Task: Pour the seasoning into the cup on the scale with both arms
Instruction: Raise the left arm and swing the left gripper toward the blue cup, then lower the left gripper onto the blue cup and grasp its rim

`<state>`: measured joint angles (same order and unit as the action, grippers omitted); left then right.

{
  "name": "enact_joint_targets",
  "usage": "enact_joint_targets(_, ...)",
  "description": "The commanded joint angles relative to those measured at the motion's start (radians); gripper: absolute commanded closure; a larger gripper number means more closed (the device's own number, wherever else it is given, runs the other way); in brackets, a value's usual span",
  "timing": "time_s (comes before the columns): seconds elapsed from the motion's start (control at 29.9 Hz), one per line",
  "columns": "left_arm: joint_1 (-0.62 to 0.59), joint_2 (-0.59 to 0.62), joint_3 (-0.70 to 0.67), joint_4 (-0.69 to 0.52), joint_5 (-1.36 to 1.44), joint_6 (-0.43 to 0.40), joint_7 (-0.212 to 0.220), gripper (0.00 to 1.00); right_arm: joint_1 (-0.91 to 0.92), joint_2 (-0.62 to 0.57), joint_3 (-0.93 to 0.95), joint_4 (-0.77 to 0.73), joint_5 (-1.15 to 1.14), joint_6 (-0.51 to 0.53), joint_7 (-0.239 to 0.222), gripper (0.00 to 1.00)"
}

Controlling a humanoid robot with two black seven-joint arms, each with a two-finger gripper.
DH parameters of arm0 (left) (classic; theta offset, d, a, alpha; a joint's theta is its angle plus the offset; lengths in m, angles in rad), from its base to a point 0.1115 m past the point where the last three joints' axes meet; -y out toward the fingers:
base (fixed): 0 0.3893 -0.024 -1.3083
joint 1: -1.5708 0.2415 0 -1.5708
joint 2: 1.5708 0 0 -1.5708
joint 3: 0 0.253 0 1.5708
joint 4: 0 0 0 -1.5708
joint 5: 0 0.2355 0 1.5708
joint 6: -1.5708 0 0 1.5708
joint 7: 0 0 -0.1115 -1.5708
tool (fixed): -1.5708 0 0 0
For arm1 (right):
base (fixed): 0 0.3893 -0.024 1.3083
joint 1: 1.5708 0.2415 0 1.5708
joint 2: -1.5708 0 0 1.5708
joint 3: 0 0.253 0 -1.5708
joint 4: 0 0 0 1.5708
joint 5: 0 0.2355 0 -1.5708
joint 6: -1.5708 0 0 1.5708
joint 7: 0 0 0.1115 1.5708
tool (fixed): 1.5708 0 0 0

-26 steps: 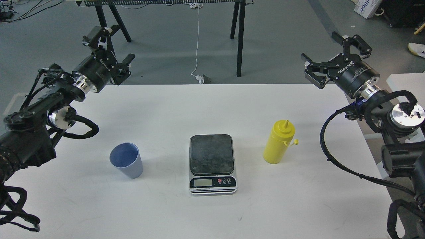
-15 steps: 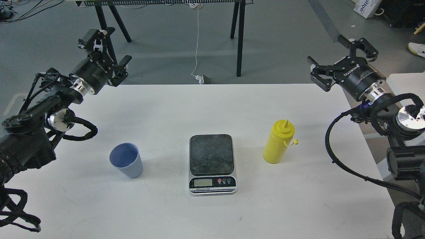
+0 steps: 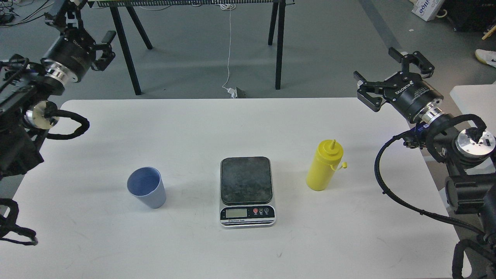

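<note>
Nothing grasped yet; both arms up and clear of the bench point(image 3: 93, 240).
Left gripper point(image 3: 77, 19) and right gripper point(image 3: 389, 75): fingers apart, empty. Cup point(image 3: 147, 187) stands left of scale point(image 3: 247, 191), seasoning point(image 3: 324, 166) right of it. Bottle likely light, squashy, slick: grip mid-body, gently. Cup light, tippy: grip below rim.

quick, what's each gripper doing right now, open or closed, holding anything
Left gripper: open, fingers spread, holding nothing.
Right gripper: open, fingers spread, holding nothing.
</note>
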<state>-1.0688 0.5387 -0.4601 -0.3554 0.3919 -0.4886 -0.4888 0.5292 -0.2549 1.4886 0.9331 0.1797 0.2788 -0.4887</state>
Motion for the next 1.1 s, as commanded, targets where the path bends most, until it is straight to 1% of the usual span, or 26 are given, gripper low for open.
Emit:
enact_joint_targets(0.0,-0.188,0.089,0.165,-0.007,0.371,0.000,0.000,0.00,0.002,0.000,0.006,0.003,0.003,0.029,0.000,0.01)
enact_joint_targets(0.1,-0.339,0.090,0.294,-0.034,0.747,0.000,0.000,0.00,0.002,0.000,0.006,0.003,0.006,0.072,0.000,0.01)
enact_joint_targets(0.17,-0.404,0.096,0.375,-0.097,1.000,0.000,0.000,0.00,0.002,0.000,0.007,0.003,0.009,0.082,0.000,0.01)
enact_joint_targets(0.23,-0.431,0.124,0.447,-0.196,1.248,0.000,0.000,0.00,0.002,0.000,0.013,0.003,0.011,0.082,0.000,0.01)
enact_joint_targets(0.3,-0.431,0.173,0.512,-0.317,1.450,0.000,0.000,0.00,0.002,0.000,0.019,0.003,0.011,0.083,0.000,0.01)
enact_joint_targets(0.33,-0.430,0.197,0.537,-0.376,1.510,0.000,0.000,0.00,0.002,0.000,0.021,0.003,0.011,0.083,0.000,0.01)
enact_joint_targets(0.4,-0.428,0.254,0.602,-0.532,1.578,0.000,0.000,0.00,0.002,-0.001,0.021,0.003,0.011,0.083,0.000,0.01)
enact_joint_targets(0.5,-0.428,0.320,0.698,-0.736,1.588,0.000,0.000,0.00,0.003,-0.006,0.021,0.003,0.011,0.082,0.000,0.01)
enact_joint_targets(0.57,-0.424,0.331,0.756,-0.841,1.590,0.000,0.000,0.00,0.003,-0.006,0.021,0.001,0.009,0.082,0.000,0.01)
enact_joint_targets(0.6,-0.422,0.331,0.779,-0.870,1.590,0.000,0.000,0.00,0.005,-0.006,0.019,0.001,0.009,0.082,0.000,0.01)
enact_joint_targets(0.67,-0.401,0.328,0.805,-0.899,1.590,0.000,0.000,0.00,0.005,-0.006,0.019,0.000,0.009,0.082,0.000,0.01)
enact_joint_targets(0.77,-0.350,0.323,0.804,-0.901,1.590,0.000,0.000,0.00,0.003,-0.006,0.018,0.000,0.009,0.082,0.000,0.01)
enact_joint_targets(1.07,-0.261,0.322,0.801,-0.896,1.589,0.000,0.000,0.00,0.003,-0.007,0.010,-0.002,0.007,0.080,0.000,0.01)
